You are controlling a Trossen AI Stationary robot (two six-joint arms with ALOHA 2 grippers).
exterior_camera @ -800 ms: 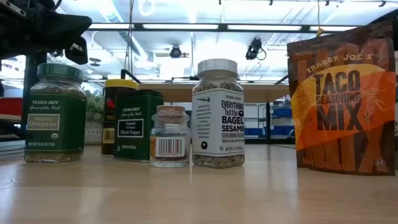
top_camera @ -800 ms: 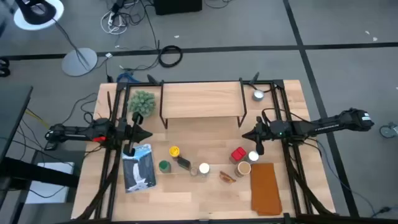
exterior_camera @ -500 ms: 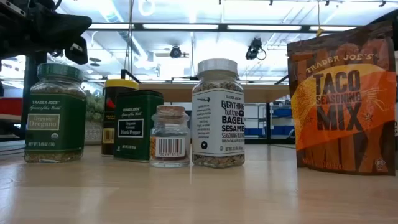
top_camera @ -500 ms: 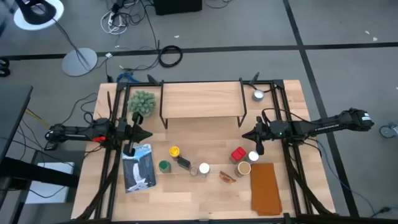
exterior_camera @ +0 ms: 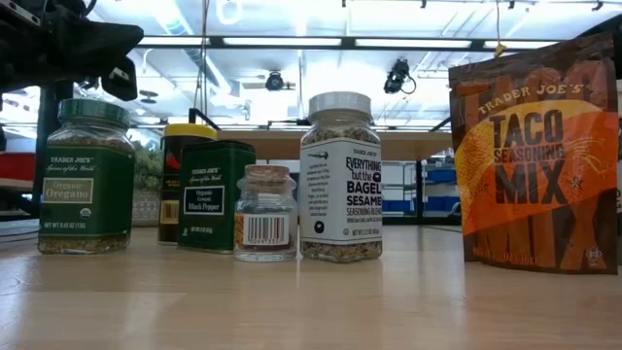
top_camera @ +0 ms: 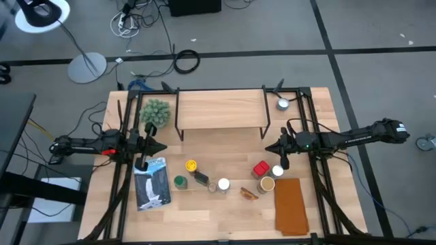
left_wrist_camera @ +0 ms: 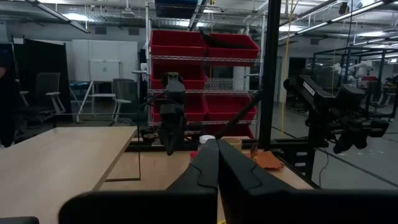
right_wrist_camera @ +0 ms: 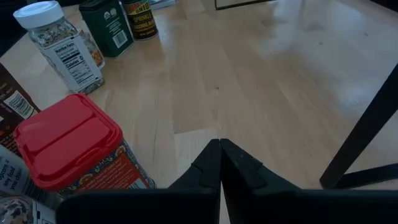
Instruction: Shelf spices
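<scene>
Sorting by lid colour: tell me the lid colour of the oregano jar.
Green: the oregano jar has a dark green lid, clearest in the low view.

One shelf [top_camera: 219, 109] stands at upper centre of the high view, nothing on its plank. Below it on the surface [top_camera: 204, 218] I count about eight spices [top_camera: 223, 184]: one yellow lid, one green lid, one dark tin, two white lids, one red tin, one tan lid, one brown-orange pouch standing upright. Two flat packets lie there: one blue-white packet [top_camera: 151, 182], one orange packet [top_camera: 291, 205]. One green plant ball [top_camera: 155, 111], one silver cup [top_camera: 283, 104].
</scene>
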